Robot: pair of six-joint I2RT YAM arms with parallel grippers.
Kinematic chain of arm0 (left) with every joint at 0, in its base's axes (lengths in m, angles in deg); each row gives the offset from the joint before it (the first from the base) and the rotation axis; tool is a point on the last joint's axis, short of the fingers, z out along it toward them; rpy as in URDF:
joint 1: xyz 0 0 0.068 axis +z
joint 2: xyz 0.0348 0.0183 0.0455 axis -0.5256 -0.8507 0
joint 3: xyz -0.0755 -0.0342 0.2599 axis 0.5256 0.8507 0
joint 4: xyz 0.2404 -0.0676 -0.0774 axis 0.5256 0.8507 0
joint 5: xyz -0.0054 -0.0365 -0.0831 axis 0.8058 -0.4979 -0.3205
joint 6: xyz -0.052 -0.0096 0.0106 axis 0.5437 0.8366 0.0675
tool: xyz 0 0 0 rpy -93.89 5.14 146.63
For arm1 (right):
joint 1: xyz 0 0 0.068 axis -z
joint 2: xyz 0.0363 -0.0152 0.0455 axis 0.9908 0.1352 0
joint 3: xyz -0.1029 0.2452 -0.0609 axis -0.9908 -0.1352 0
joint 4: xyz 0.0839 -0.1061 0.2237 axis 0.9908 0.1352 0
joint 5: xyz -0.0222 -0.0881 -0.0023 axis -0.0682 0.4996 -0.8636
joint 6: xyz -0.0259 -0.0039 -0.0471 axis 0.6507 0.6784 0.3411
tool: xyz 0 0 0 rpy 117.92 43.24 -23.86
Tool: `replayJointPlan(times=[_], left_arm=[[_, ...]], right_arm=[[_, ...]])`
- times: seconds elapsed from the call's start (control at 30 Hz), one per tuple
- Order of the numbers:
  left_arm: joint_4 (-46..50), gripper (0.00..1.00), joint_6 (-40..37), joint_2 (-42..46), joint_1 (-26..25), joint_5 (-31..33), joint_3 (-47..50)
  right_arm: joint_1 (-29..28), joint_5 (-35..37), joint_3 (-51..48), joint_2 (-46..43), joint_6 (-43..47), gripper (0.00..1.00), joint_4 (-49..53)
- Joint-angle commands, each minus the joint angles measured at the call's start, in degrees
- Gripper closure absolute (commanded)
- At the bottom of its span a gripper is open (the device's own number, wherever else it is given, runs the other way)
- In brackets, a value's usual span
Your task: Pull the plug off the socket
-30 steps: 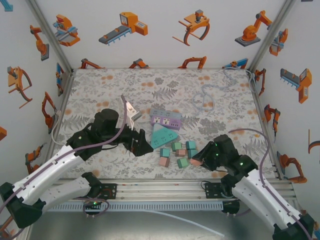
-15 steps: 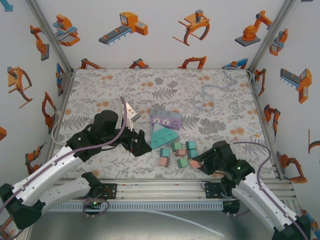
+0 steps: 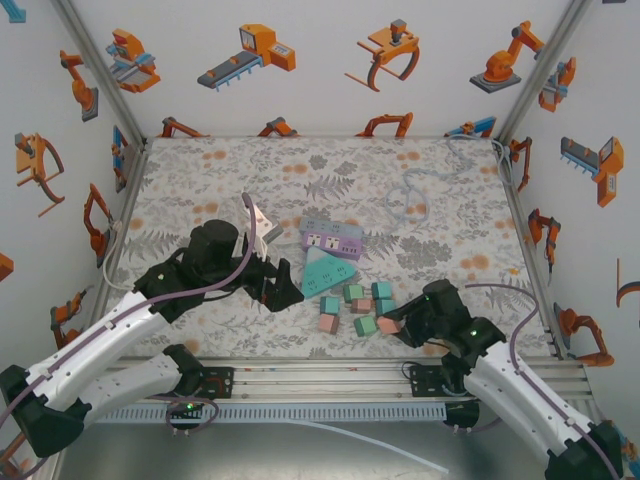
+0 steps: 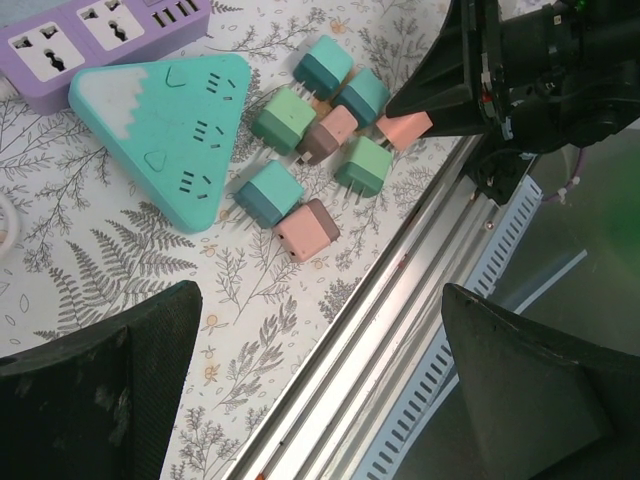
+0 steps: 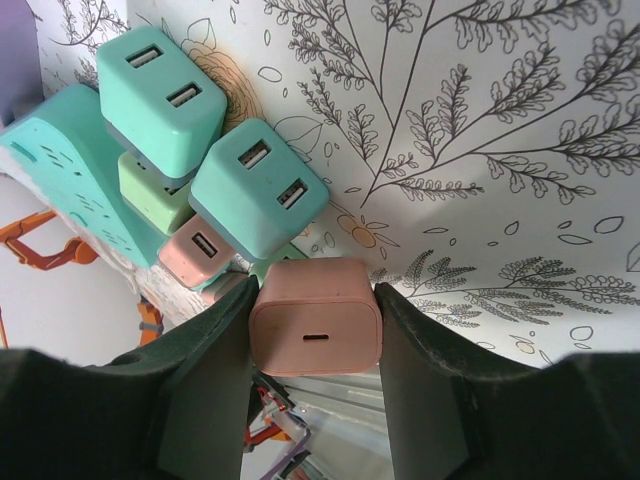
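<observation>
A teal triangular socket lies on the patterned mat in front of a purple power strip; no plug sits in the teal socket's holes. My right gripper is shut on a pink plug at the right edge of a cluster of loose plugs, close to the mat. My left gripper hangs open over the mat's front left part, left of the socket, with nothing between its fingers.
Several teal, green, pink and brown plugs lie bunched right of the socket. A pale cable loops at the back right. The metal rail runs along the near edge, and printed walls close in three sides.
My right gripper has shifted slightly toward the near edge, still shut on the pink plug. The left arm has barely moved.
</observation>
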Motion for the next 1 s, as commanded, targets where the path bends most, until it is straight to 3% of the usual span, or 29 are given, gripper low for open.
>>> replayJointPlan(times=[0.0, 0.13, 0.23, 0.27, 0.43, 0.57, 0.7, 0.8, 0.97], left_arm=[[0.76, 0.03, -1.27, 0.07, -0.32, 0.81, 0.63], [0.75, 0.03, -1.32, 0.15, -0.31, 1.03, 0.58], [0.73, 0.03, -1.32, 0.48, -0.3, 1.38, 0.71], [0.78, 0.03, -1.28, 0.51, -0.33, 1.47, 0.72], [1.11, 0.03, -1.19, 1.36, -0.3, 2.16, 0.72], [1.45, 0.03, -0.12, 3.32, -0.3, 7.21, 0.8], [0.72, 0.03, 2.09, 6.4, -0.3, 17.36, 2.16], [-0.45, 0.03, 3.85, 9.22, -0.3, 29.37, 4.23], [-4.66, 0.03, 5.77, 13.93, 0.03, 59.12, 10.24]], right_arm=[[0.03, 2.1, 0.49, -1.1, 0.3, 0.55, 2.76], [0.03, 2.42, 1.09, -2.52, 0.48, 0.51, 4.91], [0.03, 2.98, 1.72, -3.1, 1.03, 0.34, 6.11], [0.03, 2.88, 1.81, -3.11, 1.35, 0.33, 5.97], [0.03, 4.58, 4.54, -2.85, 3.62, 0.34, 8.76], [0.03, 9.15, 10.47, -0.6, 10.63, 0.34, 10.79], [0.11, 17.8, 19.26, 5.11, 23.65, 0.34, 11.78], [0.16, 27.94, 25.44, 9.82, 34.27, 0.31, 10.4], [0.2, 49.26, 28.85, 14.17, 48.85, 0.04, 3.72]])
